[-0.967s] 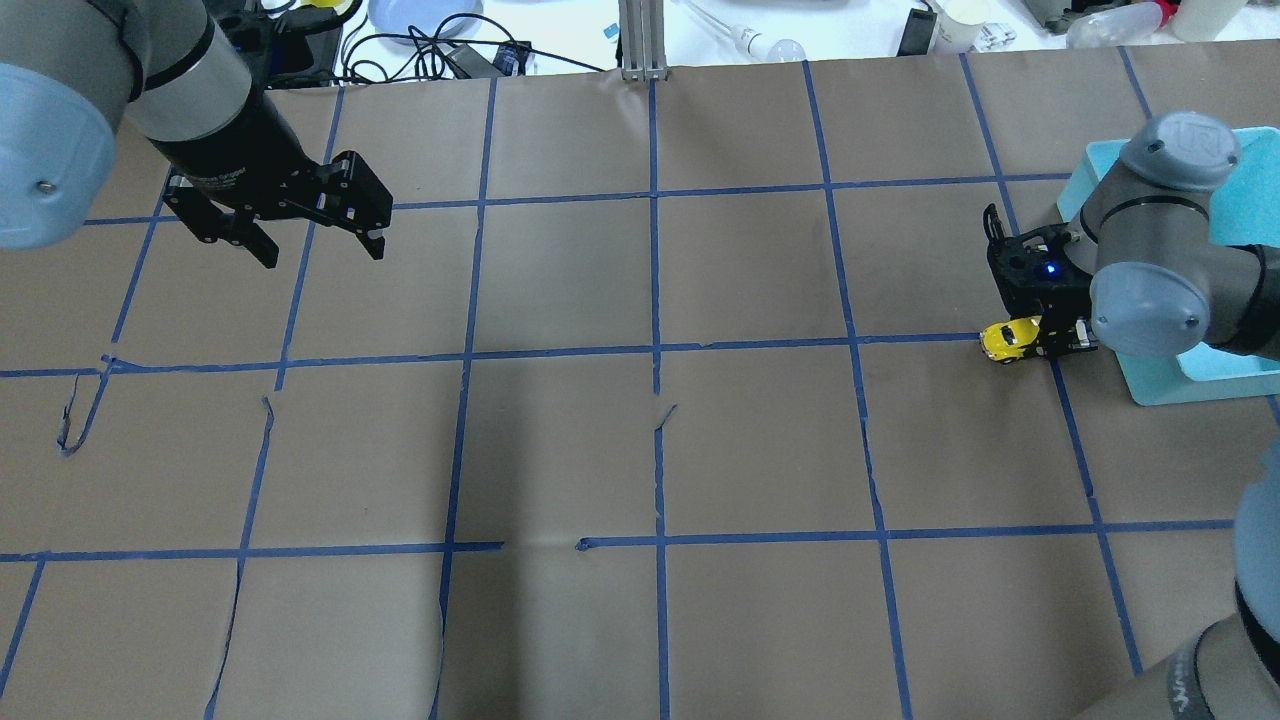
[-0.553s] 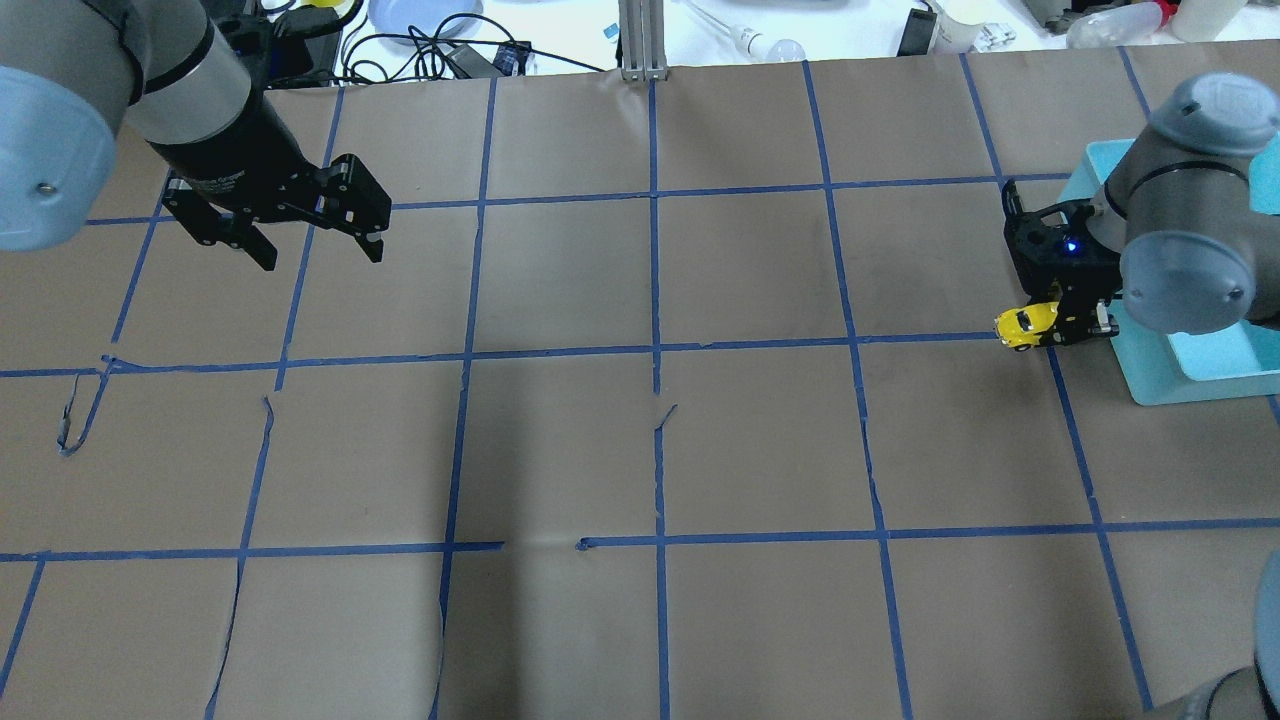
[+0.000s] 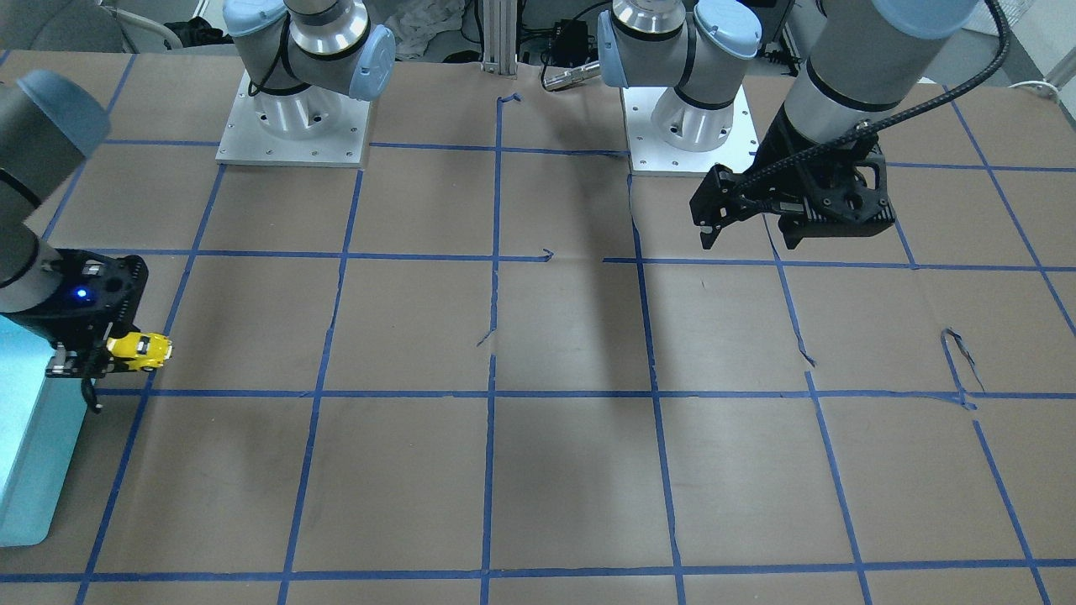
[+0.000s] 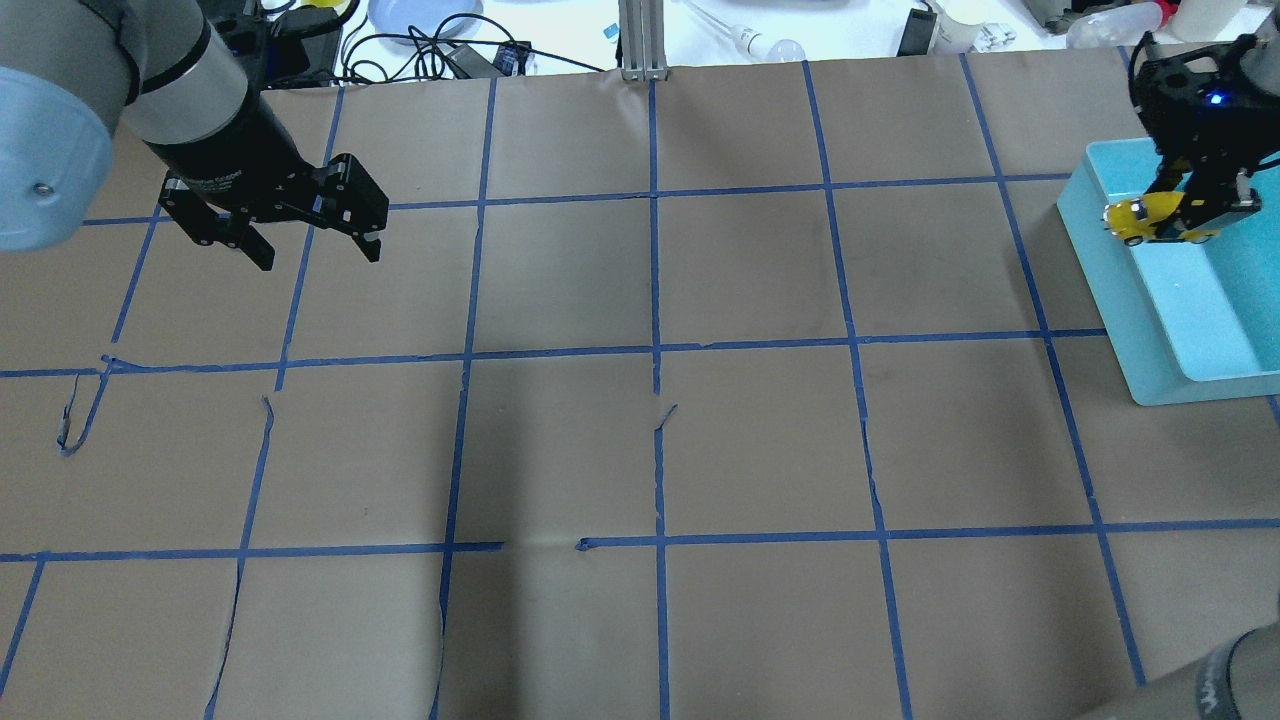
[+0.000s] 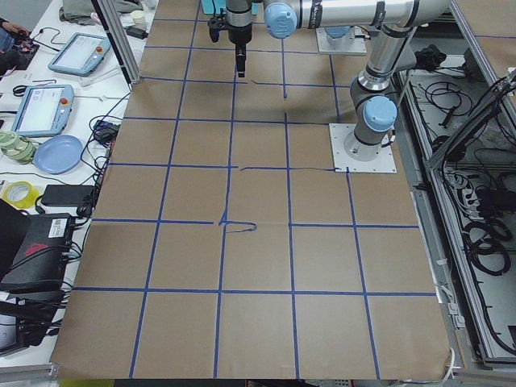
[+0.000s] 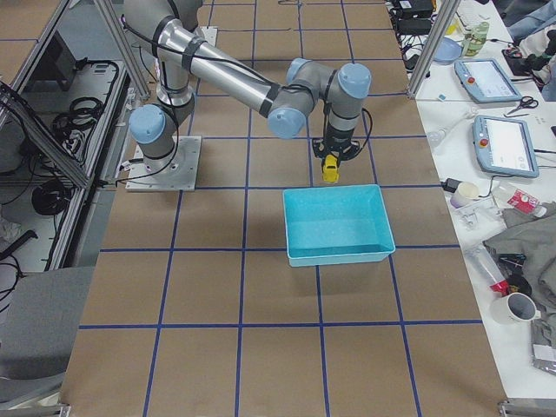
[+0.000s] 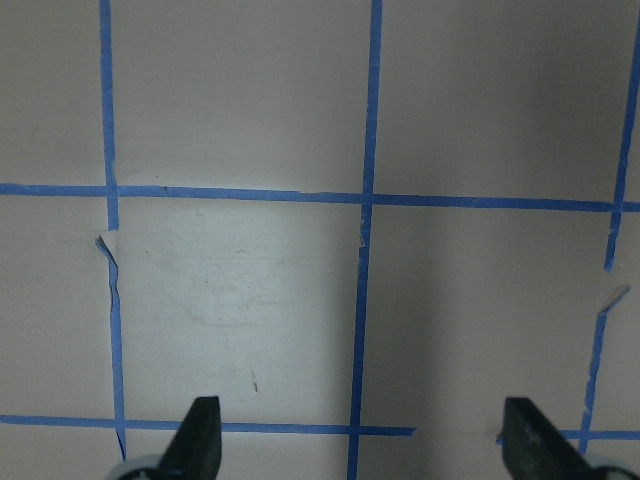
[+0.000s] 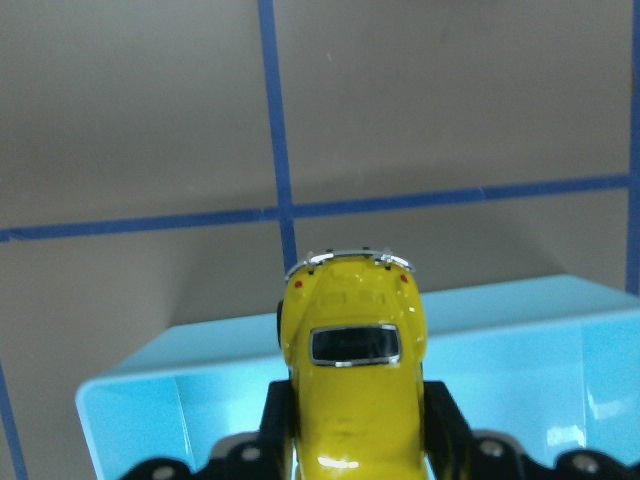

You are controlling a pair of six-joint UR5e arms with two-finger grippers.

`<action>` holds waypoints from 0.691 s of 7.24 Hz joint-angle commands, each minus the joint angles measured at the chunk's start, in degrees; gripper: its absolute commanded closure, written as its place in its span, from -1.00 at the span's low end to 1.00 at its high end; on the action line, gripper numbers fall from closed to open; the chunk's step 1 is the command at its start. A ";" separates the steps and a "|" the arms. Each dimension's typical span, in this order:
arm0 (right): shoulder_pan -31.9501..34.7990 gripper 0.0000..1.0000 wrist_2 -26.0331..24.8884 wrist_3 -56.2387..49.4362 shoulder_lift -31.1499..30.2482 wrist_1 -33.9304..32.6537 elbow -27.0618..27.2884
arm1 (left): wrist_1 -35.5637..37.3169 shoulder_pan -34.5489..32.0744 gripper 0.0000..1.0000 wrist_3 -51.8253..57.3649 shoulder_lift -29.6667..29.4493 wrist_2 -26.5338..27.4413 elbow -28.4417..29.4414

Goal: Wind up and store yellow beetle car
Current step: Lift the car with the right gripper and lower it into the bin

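Your robot's right claw [image 8: 356, 425] pinches the yellow beetle car [image 4: 1140, 216] between its two black fingers at the upper right of the overhead frame, holding the toy over the left wall of a light blue bin [image 4: 1130, 310] that sits at the right edge of the counter [image 4: 750, 440]. In the right wrist view, at bottom centre, you look down the length of the car's roof: its dark window faces the lens, and the end with two small red lights and a silver bumper reaches out past the bin's rim, with brown paper and blue tape lines showing beyond it. The fingers press on the car's two flanks. In the front-facing frame the car juts out at the far left, pointing toward the middle of the counter, with a blue light glowing on the claw's body above it. At the upper left of the overhead frame your left claw [image 4: 321, 254] hangs above the counter with its fingers spread wide and nothing between them; its wrist view shows both fingertips at the bottom corners, over a crossing of tape lines. Brown paper with a blue tape grid covers the counter.
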 commanded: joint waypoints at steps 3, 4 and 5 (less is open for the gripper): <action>-6.72 0.53 -1.53 -11.30 11.17 -7.39 -4.24 | 0.01 0.05 -1.00 0.00 0.09 0.00 0.00; -7.33 0.52 -1.02 -11.40 12.76 -9.32 -4.06 | 0.01 0.05 -1.00 -0.09 0.09 0.00 0.00; -7.34 0.45 -0.84 -11.40 14.34 -10.91 -3.89 | 0.01 0.05 -1.00 0.00 0.00 0.00 0.00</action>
